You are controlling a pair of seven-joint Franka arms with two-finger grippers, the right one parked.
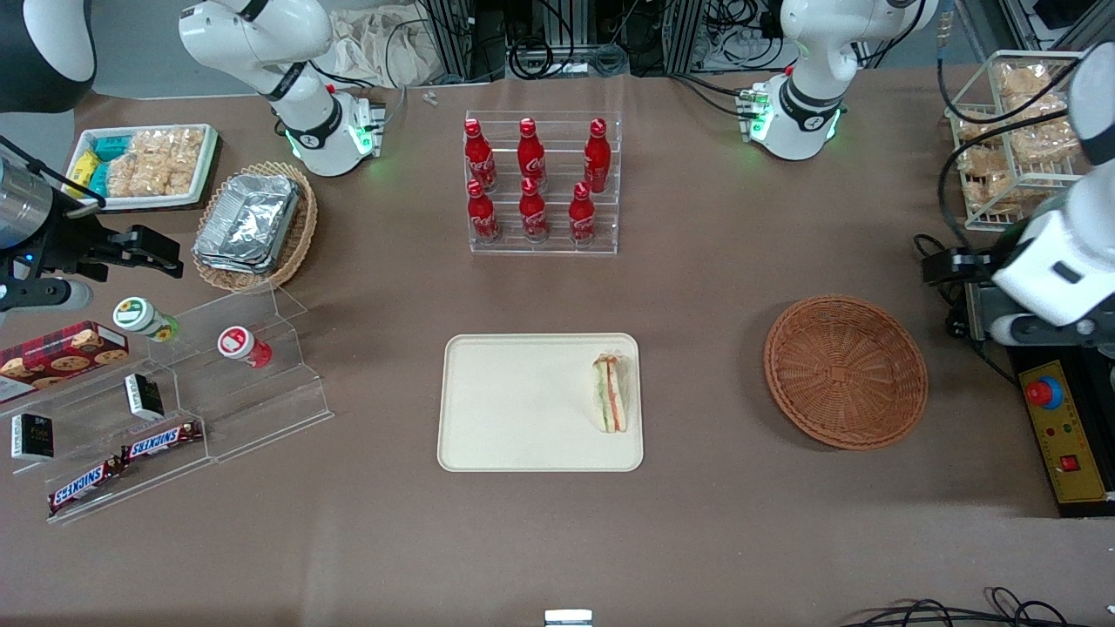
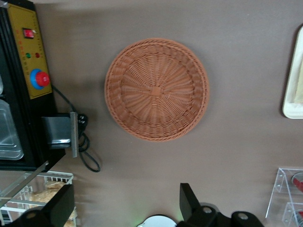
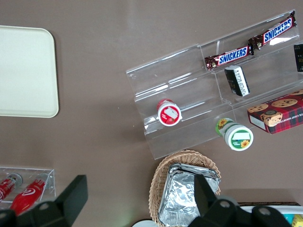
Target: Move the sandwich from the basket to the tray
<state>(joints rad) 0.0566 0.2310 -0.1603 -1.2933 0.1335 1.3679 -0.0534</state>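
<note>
Tray (image 1: 523,409) holds sandwich (image 1: 610,394) upright at its basket-side edge | basket (image 1: 845,371) empty | gripper (image 2: 125,208) above basket — fingers (image 2: 189,201) apart, nothing held — sandwich lies toward basket.

Two candy bars (image 1: 122,463) on the clear plastic steps (image 1: 187,409) say "SNICKERS" in blue letters. They lie end to end on the lowest step. Six red bottles (image 1: 533,181) in the clear rack (image 1: 543,183) have white curly Coca-Cola writing. The gripper (image 2: 125,208), above the table near the basket (image 2: 156,89), has no words.
</note>
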